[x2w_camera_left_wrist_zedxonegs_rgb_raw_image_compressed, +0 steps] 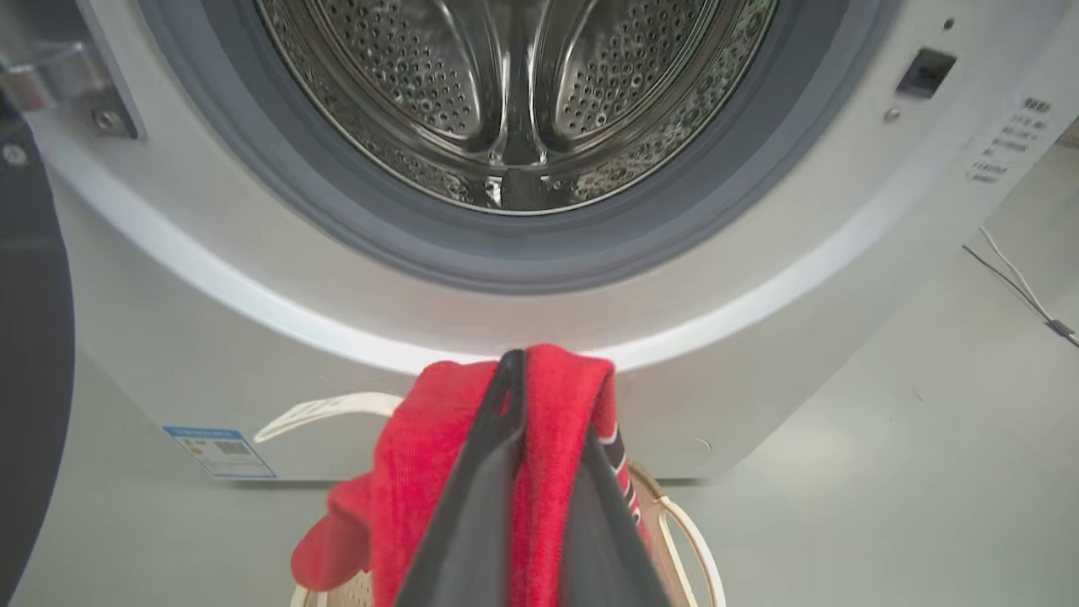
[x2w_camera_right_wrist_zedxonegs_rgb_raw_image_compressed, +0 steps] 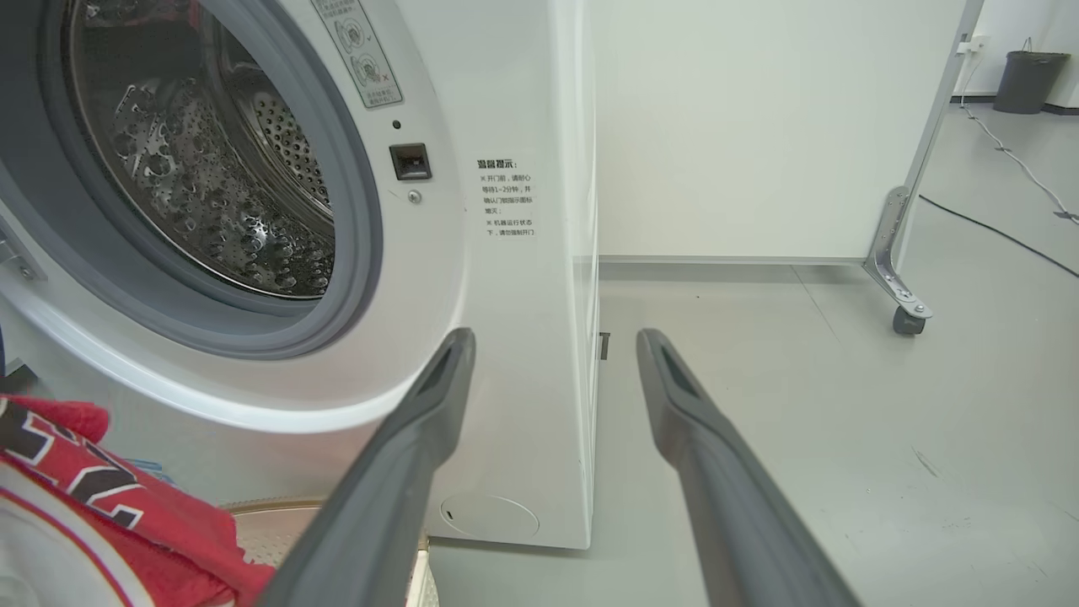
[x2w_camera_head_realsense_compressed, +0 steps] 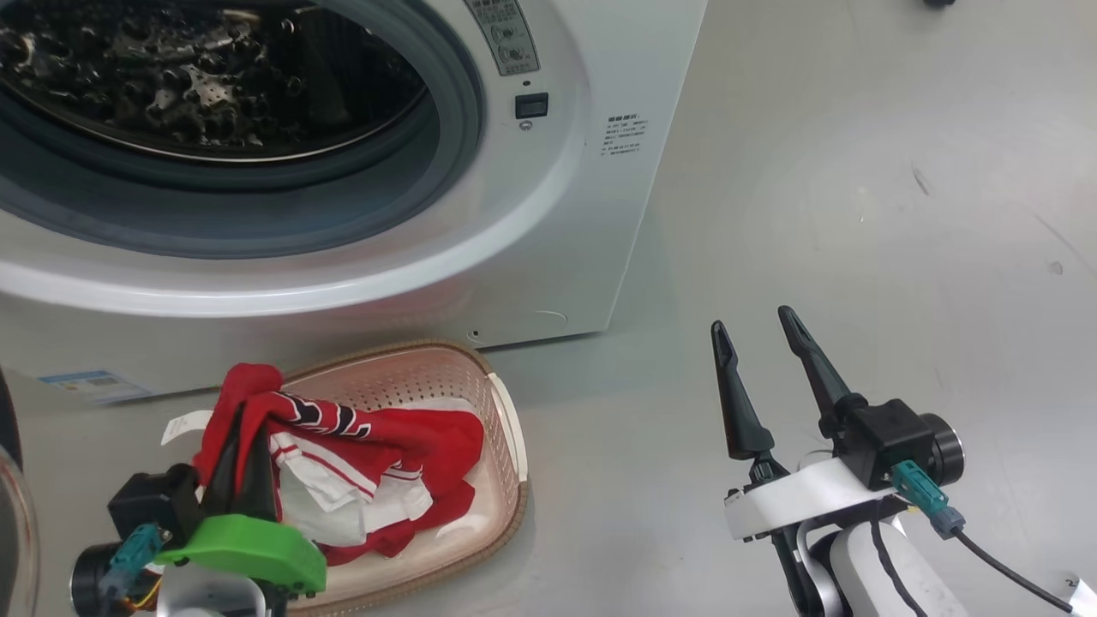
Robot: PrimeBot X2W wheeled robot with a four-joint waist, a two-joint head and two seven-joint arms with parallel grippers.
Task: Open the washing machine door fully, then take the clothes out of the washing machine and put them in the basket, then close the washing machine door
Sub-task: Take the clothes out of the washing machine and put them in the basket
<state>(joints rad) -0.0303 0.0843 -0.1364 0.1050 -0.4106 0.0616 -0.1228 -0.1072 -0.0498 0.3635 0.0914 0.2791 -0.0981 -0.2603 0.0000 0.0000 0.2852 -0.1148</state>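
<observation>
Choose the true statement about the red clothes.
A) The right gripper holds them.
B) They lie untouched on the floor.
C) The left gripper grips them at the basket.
C: the left gripper is shut on the red clothes, which drape into the basket; the right gripper is open.

Polished perforated steel is seen in the drum (x2w_camera_left_wrist_zedxonegs_rgb_raw_image_compressed: 514, 101), ringed by a matt grey rubber seal (x2w_camera_left_wrist_zedxonegs_rgb_raw_image_compressed: 405, 240). The washing machine (x2w_camera_head_realsense_compressed: 548, 257) is finished in glossy white. Red cloth is shown by the jersey (x2w_camera_head_realsense_compressed: 403, 437), perforated cream plastic by the basket (x2w_camera_head_realsense_compressed: 411, 377).
</observation>
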